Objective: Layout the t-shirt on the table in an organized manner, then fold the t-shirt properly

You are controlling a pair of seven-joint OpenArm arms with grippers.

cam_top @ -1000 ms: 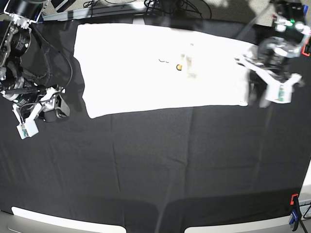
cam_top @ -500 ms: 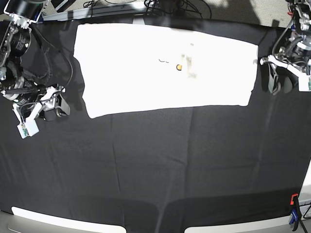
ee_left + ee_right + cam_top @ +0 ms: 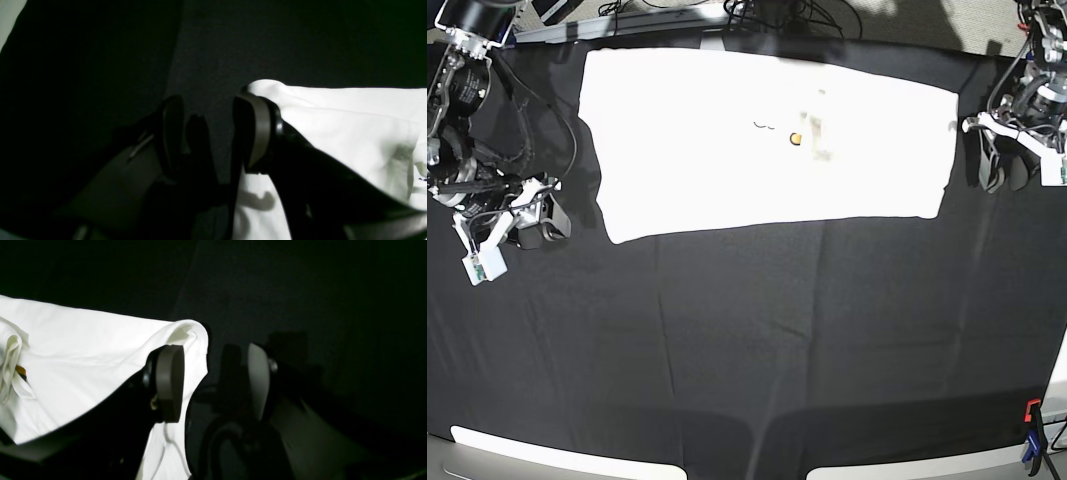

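The t-shirt (image 3: 772, 135) lies flat as a white rectangle on the far half of the counter (image 3: 757, 340), between the 2 hands. The left hand (image 3: 1007, 172) sits just beside the shirt's edge on the base view's right, jaws apart and empty. The right hand (image 3: 535, 222) sits near the opposite edge, well above the black cloth, jaws apart and empty. Both arms reach in from the far corners.

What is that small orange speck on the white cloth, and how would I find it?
Start at the black table, then the white t-shirt spread across its far half. Slightly right of the shirt's middle sits an orange spot, the only bright colour there; what it is cannot be told.
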